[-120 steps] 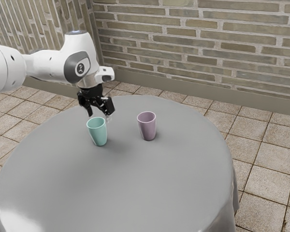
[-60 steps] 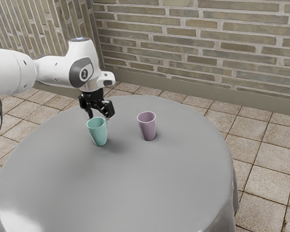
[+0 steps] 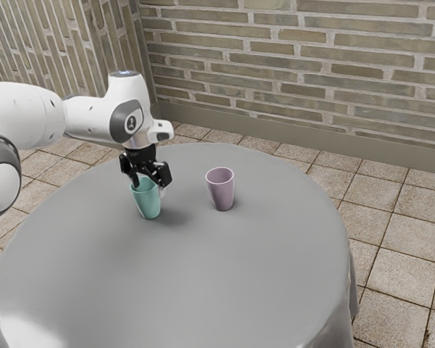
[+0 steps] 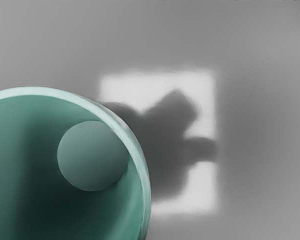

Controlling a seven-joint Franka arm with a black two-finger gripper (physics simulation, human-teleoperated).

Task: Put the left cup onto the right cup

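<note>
Arm [image 3: 29,119] comes in from the exterior view's left, hand pointing straight down. Gripper [image 3: 146,181] sits right at the rim of the green cup [image 3: 148,204], fingers spread apart, one either side of the top edge. Can't confirm contact, so I'd call it not clamped yet.

Green cup stands upright on the grey table [image 3: 203,290], mouth up, axis vertical, directly under the gripper. Wrist view agrees: looking down into the open green cup [image 4: 65,165], round base visible inside, hand's shadow [image 4: 175,140] on the table beside it.

Purple cup [image 3: 220,188] is further toward the exterior view's right, also upright, mouth up, apart from the green one with bare table between.

Key relation: the cup is below the gripper, not offset sideways. My read: next is close on the rim, lift, carry toward the purple cup. Risk is a rim pinch tipping the cup.
</note>
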